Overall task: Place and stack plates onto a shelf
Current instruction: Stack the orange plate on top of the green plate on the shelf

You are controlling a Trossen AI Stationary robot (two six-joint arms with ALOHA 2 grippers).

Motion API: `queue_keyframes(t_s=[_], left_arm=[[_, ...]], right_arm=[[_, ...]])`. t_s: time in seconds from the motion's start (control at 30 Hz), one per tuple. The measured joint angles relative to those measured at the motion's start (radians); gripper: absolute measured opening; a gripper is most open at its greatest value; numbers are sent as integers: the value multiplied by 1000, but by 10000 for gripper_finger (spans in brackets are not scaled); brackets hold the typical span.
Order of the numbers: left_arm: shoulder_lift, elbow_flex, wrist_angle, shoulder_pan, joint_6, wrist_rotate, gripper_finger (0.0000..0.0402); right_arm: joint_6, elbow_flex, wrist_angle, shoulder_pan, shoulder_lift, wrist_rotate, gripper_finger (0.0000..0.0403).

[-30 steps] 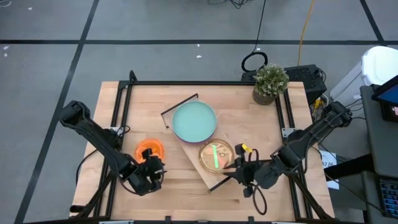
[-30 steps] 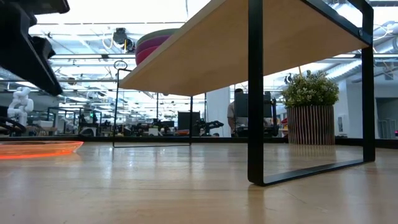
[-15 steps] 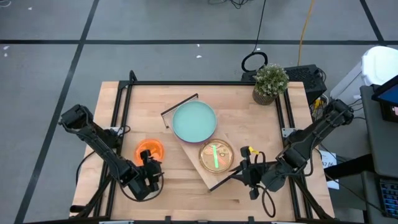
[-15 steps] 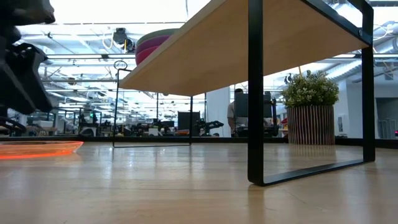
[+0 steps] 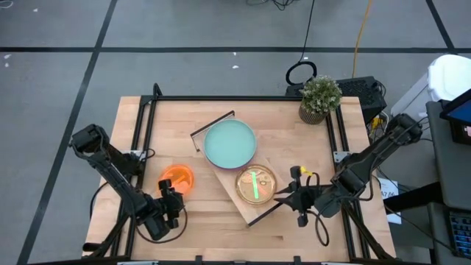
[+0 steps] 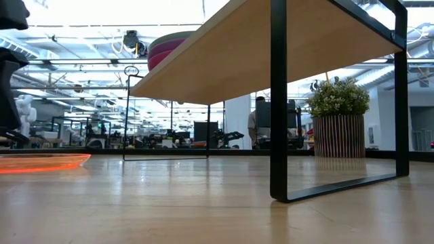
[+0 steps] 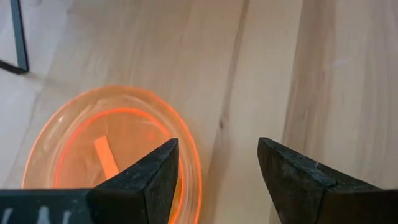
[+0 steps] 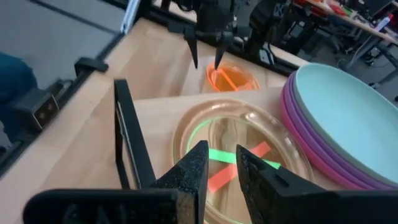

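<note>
A teal plate (image 5: 229, 143) tops a stack of purple and magenta plates (image 8: 298, 134) on the far part of the shelf (image 5: 241, 209). A small stack of translucent plates (image 5: 255, 184) with green and red ones showing (image 8: 242, 155) lies on the shelf's near-right part. One orange translucent plate (image 5: 176, 178) lies flat on the tabletop left of the shelf. My left gripper (image 5: 171, 196) is open just near-side of the orange plate (image 7: 112, 149), above the table. My right gripper (image 5: 284, 197) is right of the shelf, pointing at the translucent stack, with a narrow gap between its fingers (image 8: 221, 152).
A potted plant (image 5: 320, 97) stands at the table's far right corner. The shelf's black frame legs (image 6: 278, 102) stand on the table near the middle. Bare tabletop lies along the near edge (image 5: 221, 235) and the far left part.
My left gripper has moved slightly left and opened wider beside the orange plate. My right gripper has pulled away from the shelf toward the table's right edge. The plates have stayed where they were.
</note>
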Motion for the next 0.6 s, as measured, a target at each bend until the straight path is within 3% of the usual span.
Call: queue_keyframes(t_s=[0.33, 0.6], left_arm=[[0, -67, 3, -50, -85, 24, 223], [0, -125, 54, -60, -108, 90, 152]], right_arm=[[-15, -55, 16, -8, -45, 27, 68], [-8, -70, 16, -8, -45, 44, 68]])
